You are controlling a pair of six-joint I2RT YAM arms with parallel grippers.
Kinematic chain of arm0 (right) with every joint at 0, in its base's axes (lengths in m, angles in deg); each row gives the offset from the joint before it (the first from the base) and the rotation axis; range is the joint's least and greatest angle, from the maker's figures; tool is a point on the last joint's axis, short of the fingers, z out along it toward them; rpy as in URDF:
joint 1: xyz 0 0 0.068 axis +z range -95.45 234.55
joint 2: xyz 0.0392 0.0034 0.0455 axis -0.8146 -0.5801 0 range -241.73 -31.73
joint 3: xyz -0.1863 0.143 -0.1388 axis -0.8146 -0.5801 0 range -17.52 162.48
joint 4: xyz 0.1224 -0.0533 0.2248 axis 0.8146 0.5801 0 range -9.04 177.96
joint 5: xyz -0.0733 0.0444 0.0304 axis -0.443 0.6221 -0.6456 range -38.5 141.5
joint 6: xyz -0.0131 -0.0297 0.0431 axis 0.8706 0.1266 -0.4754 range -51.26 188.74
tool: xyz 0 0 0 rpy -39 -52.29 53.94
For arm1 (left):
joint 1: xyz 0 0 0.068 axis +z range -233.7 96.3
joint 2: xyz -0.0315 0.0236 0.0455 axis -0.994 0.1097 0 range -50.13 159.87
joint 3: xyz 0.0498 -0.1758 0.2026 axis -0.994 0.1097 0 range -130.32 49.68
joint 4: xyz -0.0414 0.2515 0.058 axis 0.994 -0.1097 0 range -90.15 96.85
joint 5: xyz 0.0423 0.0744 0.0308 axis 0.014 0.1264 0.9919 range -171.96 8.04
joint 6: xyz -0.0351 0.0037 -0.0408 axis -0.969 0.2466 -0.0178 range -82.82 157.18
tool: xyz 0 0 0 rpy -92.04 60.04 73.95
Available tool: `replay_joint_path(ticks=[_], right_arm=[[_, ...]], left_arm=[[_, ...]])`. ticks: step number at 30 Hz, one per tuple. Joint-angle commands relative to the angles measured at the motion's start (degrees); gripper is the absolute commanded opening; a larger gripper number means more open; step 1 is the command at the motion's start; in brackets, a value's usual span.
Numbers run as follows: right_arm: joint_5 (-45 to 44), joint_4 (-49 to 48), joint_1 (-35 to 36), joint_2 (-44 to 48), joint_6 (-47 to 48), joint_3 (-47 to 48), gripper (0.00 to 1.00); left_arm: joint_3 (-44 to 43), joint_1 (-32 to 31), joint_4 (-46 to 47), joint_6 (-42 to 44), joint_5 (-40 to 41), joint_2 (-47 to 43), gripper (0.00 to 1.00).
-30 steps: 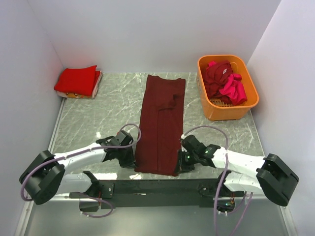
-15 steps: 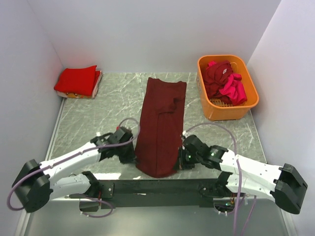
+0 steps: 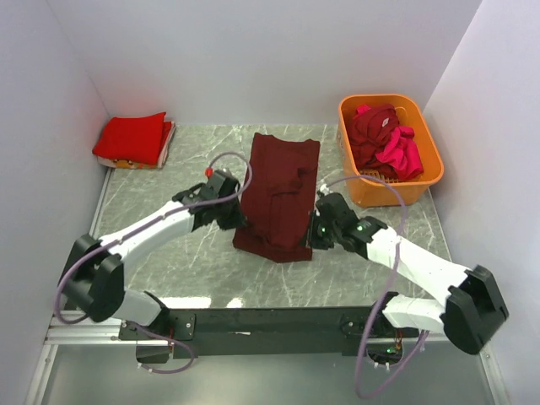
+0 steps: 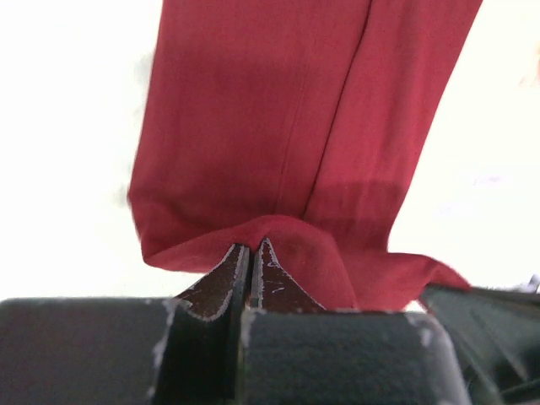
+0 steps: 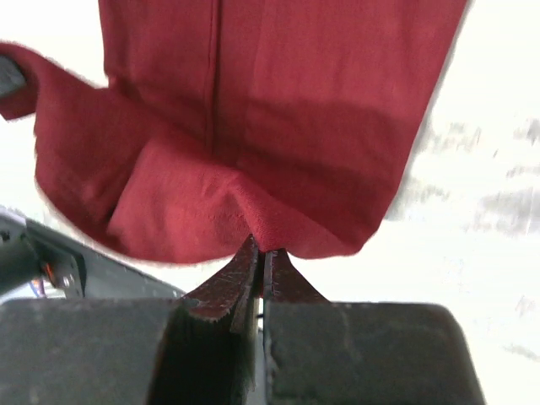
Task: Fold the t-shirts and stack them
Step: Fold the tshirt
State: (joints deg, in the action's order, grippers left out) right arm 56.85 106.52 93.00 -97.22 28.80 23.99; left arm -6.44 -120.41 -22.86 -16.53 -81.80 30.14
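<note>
Overhead first: dark maroon t-shirt (image 3: pixel 283 181) lengthwise in the middle of the marble table (image 3: pixel 160 202), far end flat toward the back wall, near end doubled up into a thick fold. Left gripper (image 3: pixel 240 223) tight against the fold's left edge, right gripper (image 3: pixel 311 236) against its right edge, arms reaching in from either side. Too small from up here to read the jaws.

Over to the left wrist camera for a clear answer: both fingers pressed together with a peak of maroon cloth nipped between the tips, the rest of the shirt stretching away ahead, one long crease down it. Same story from the right wrist camera — tips closed on a puckered bit of hem, a rolled lip of fabric just left of the pinch, the doubled layer showing as a darker band across the cloth. Table washed out to near white in both close-ups, so no telling there whether the held edge clears the surface.

Back up top for what neither wrist catches: folded bright red t-shirt (image 3: pixel 132 137) parked in the far left corner, on top of something pale and orange, hard to make out. Orange basket (image 3: pixel 380 192) in the far right corner, well apart from the fold, with a maroon shirt (image 3: pixel 369 133) and a magenta-pink shirt (image 3: pixel 402 156) heaped inside — unfolded.
</note>
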Motion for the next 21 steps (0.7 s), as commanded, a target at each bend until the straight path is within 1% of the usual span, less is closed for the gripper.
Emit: replay_joint_path(ticks=[1,5,10,16,21], right_arm=[[-1.1,-4.1,-2.6,-3.6,3.4,5.8,0.00],[-3.0,-4.4,-4.9,-8.7,4.6,9.3,0.00],[-1.0,-6.2,-8.6,-13.6,5.1,12.1,0.00],[0.6,-7.1,-11.6,-18.5,5.7,15.1,0.00],[1.7,-7.7,-13.7,-21.9,6.4,16.8,0.00]], left_arm=[[-6.4,2.4,5.1,2.7,2.6,3.6,0.01],[-10.9,5.1,6.0,4.6,1.2,8.7,0.01],[-16.2,6.2,6.2,6.0,0.4,14.9,0.01],[-20.3,7.4,6.2,7.7,0.4,19.8,0.01],[-22.4,8.7,6.1,8.6,-1.5,23.4,0.01]])
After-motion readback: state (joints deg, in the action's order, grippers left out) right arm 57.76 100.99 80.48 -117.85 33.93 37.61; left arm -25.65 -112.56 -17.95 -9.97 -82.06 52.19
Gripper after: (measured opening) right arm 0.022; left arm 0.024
